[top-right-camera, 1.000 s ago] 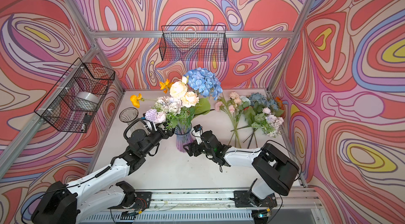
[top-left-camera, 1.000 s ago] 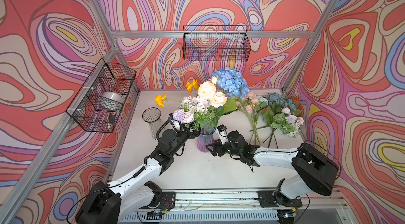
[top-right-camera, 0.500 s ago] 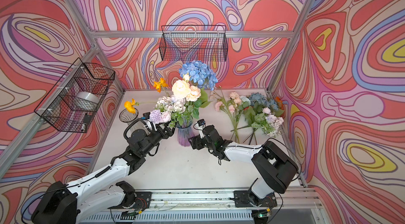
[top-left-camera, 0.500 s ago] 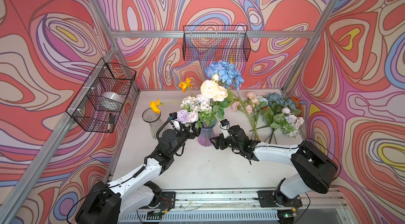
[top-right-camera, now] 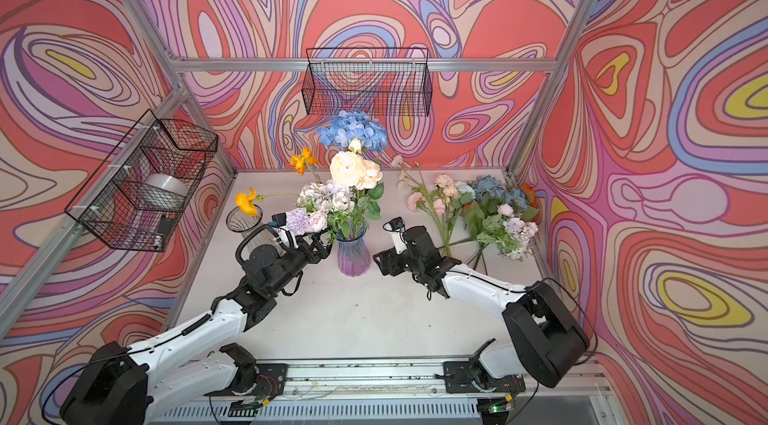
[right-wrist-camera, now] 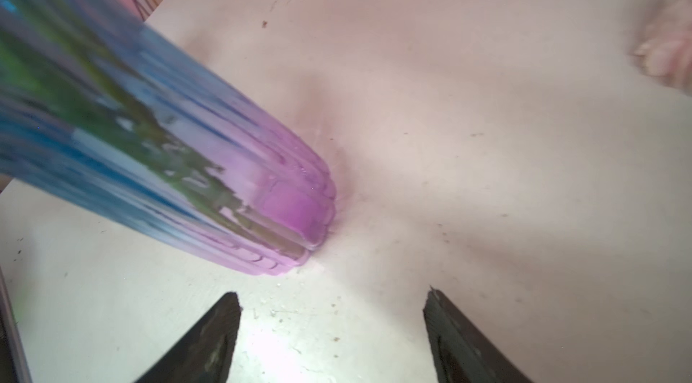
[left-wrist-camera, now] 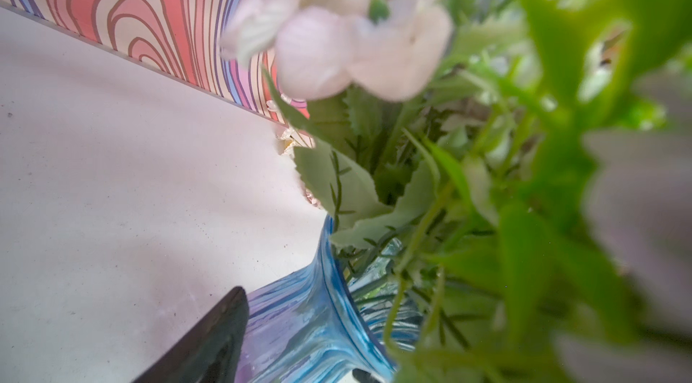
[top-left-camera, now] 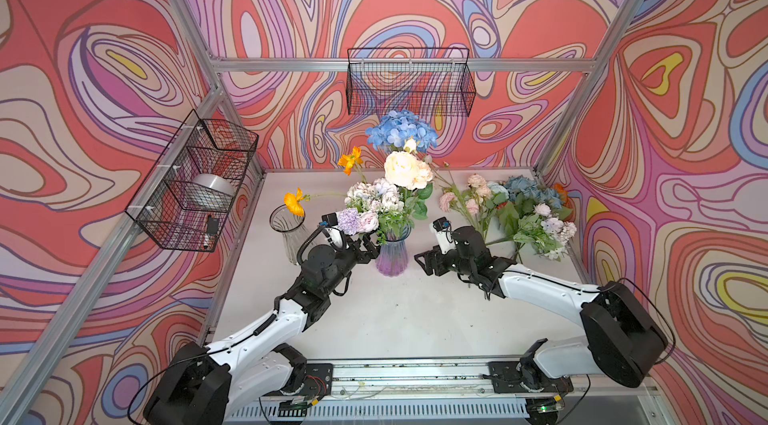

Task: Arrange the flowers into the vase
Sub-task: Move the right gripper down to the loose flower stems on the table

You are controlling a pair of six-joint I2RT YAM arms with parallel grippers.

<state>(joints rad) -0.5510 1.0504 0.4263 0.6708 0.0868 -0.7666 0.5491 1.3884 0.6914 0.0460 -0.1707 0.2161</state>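
Top views: blue, cream, lilac artificial flowers (top-left-camera: 401, 178) are standing in the blue-purple glass vase (top-left-camera: 392, 257) on the white table (top-left-camera: 395, 319), left gripper (top-left-camera: 370, 250) pinching its neck. Right gripper (top-left-camera: 424, 263) is hanging spread and empty, backed off since earlier. The vase is sitting upright.

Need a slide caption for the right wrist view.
Right gripper, jaws open and empty, faces the blue-purple glass vase on the table.

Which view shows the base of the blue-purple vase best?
The right wrist view: the vase is close, base unobstructed, though blurred. Both top views show the whole vase small; the left wrist view shows only its rim and neck.
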